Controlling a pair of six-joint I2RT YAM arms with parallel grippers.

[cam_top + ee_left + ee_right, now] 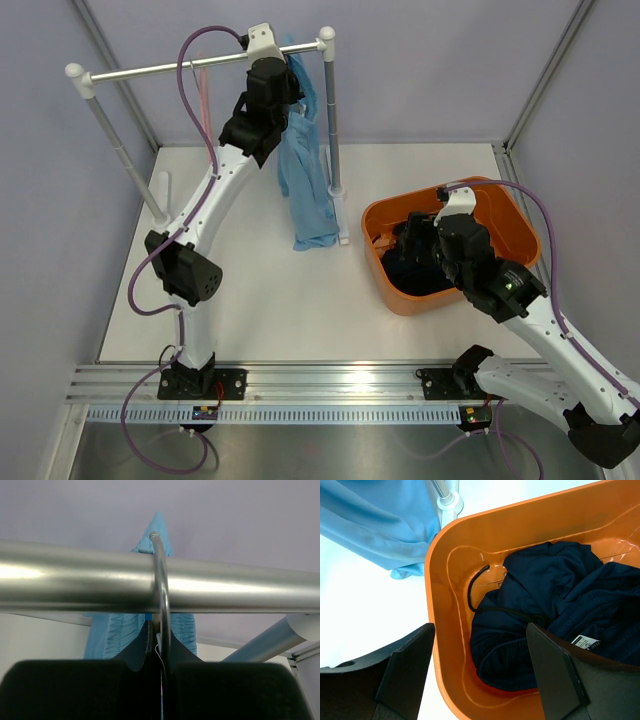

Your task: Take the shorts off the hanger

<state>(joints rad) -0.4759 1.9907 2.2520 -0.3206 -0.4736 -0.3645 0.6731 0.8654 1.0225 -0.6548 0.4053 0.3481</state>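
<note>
The left gripper (159, 647) is closed tight on the wire neck of the hanger (161, 575), just under the metal rail (240, 587) that the hook loops over. The light blue shorts (305, 180) hang from that hanger beside the rack's right post (333, 120), their hem down near its foot. The right gripper (480, 632) holds nothing, its jaws spread wide above the orange tub (440, 580), where the navy shorts (545, 590) lie crumpled.

Pale lilac walls (420, 70), white table (270, 305), metal front rail (340, 385), even light.
</note>
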